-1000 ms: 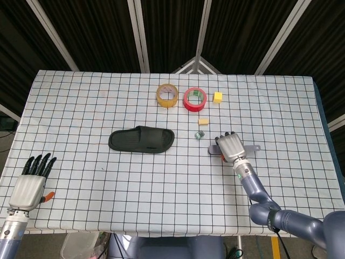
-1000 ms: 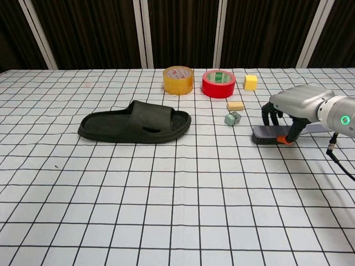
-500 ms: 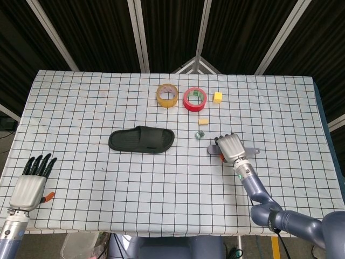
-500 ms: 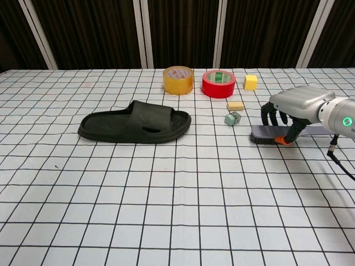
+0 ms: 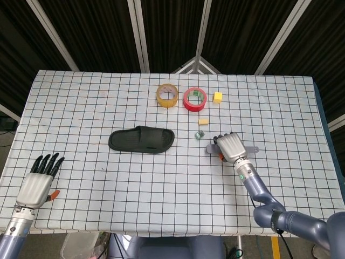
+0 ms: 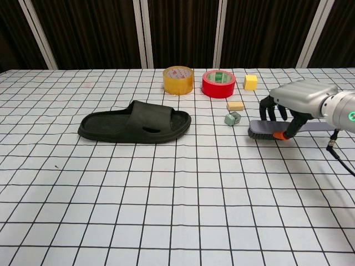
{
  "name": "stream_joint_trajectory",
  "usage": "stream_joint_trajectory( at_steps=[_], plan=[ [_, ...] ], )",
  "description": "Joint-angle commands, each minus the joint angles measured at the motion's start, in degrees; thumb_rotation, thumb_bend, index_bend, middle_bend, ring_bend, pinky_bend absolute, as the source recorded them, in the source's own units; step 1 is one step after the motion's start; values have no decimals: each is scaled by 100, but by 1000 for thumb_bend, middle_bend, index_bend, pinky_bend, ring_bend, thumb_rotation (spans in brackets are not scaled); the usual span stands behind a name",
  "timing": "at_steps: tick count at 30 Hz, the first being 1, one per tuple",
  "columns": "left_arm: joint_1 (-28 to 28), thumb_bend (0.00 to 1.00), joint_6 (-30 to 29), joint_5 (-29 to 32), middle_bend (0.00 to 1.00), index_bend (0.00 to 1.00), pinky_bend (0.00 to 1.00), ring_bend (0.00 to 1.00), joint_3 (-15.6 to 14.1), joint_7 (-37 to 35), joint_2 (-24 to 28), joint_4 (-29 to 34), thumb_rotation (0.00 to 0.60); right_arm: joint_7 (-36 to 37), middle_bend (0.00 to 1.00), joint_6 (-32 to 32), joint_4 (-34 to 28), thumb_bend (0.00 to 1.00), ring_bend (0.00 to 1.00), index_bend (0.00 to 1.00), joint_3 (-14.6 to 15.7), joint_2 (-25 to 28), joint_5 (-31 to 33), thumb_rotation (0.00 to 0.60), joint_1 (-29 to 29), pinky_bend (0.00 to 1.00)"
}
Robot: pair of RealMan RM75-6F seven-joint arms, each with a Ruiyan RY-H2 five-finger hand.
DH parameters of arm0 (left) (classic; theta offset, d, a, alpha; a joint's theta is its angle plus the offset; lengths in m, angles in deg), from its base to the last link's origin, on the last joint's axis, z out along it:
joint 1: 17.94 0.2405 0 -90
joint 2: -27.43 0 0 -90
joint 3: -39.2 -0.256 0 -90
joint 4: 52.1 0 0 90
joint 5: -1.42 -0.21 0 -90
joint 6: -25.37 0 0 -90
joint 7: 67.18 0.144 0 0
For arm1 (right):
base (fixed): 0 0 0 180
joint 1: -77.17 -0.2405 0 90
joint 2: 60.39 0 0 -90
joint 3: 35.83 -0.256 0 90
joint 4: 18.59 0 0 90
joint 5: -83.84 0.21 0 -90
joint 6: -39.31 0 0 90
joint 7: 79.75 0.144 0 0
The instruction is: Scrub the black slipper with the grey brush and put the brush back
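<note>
The black slipper lies flat left of the table's middle, toe end to the right. The grey brush is to its right, bristles down, its handle pointing right. My right hand is over the brush with its fingers curled around it and grips it; the brush looks just off the cloth. My left hand hangs at the table's near left edge with fingers spread and nothing in it, far from the slipper.
A yellow tape roll, a red tape roll and a yellow cube stand behind. A tan block and a small green-grey block lie just left of the brush.
My right hand has closed on the brush and shifted it a little to the left and up. My left hand has edged slightly forward and to the right.
</note>
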Motion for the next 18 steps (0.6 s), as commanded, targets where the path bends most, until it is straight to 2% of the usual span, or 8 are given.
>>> stream_joint_trajectory(
  at_steps=[1,3,7,12,18],
  plan=[
    [-227,453,239,-88,0,0,15,0,43,113,-17,138,600,-84,600,99,-344,597,477,715,-88,208,-38,600,-40,472],
    [-431,495,435,-135,0,0,15,0,112,149,-22,255,600,-149,600,108,-583,597,477,715,-163,320,22,600,-84,472],
    [-824,500,844,-73,0,0,15,0,319,91,-35,401,600,-273,600,63,-949,597,477,715,-320,443,179,600,-222,472],
    [-1354,501,1539,270,0,0,15,0,613,222,-100,506,600,-583,600,-28,-1270,597,477,716,-490,485,428,600,-500,472],
    [-1950,528,2359,843,1,0,15,0,916,328,-326,298,600,-792,601,-148,-1423,597,492,718,-692,386,847,600,-845,472]
  ],
)
